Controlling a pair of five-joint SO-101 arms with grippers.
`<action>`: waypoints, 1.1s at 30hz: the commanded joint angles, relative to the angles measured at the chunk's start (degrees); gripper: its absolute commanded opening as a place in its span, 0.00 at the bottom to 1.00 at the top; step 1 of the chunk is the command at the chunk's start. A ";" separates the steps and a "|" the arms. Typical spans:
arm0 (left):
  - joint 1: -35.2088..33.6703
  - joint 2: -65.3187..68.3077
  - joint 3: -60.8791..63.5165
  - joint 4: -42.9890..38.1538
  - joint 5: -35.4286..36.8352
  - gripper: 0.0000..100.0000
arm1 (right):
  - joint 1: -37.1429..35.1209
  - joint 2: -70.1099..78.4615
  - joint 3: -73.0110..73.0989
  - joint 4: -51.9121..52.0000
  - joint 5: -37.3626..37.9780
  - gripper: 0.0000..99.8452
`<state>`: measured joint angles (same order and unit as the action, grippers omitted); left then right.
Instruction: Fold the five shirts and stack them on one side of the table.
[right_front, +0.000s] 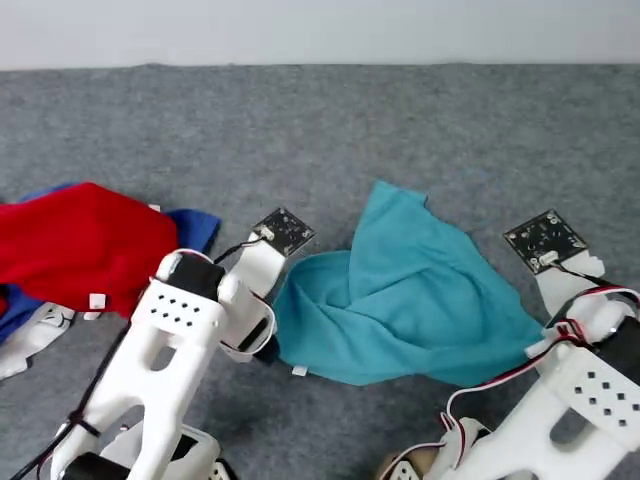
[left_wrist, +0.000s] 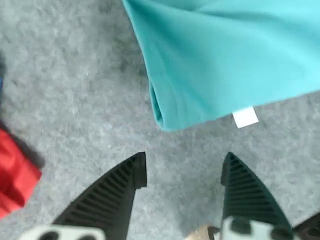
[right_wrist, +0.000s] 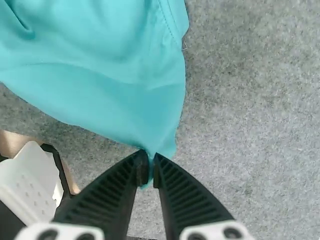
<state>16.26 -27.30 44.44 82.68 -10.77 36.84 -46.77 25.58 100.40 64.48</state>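
Observation:
A teal shirt (right_front: 400, 290) lies crumpled in the middle of the grey table. My right gripper (right_wrist: 146, 167) is shut on a corner of the teal shirt (right_wrist: 115, 75), at the shirt's right end near the front edge. My left gripper (left_wrist: 182, 170) is open just short of the teal shirt's folded left corner (left_wrist: 170, 107), nothing between its fingers; a white label (left_wrist: 245, 117) sticks out of the hem there. A red shirt (right_front: 85, 245) lies heaped at the left on top of a blue shirt (right_front: 195, 228).
A white garment (right_front: 30, 335) pokes out under the red pile at the left edge. The far half of the grey carpeted table (right_front: 320, 130) is bare up to the white wall. A bit of red cloth (left_wrist: 15, 180) shows beside my left gripper.

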 joint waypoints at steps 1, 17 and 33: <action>0.35 -1.76 0.75 -5.10 0.97 0.25 | 0.66 -1.19 -2.64 2.15 0.26 0.01; 0.79 19.96 -11.65 -3.96 1.41 0.25 | 0.66 -1.36 -2.64 2.15 0.26 0.01; 10.37 30.59 -12.09 -5.98 1.76 0.09 | 0.75 -1.36 -2.64 2.15 0.26 0.01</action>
<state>26.11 2.77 35.03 77.67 -9.54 36.84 -46.77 25.58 100.40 64.48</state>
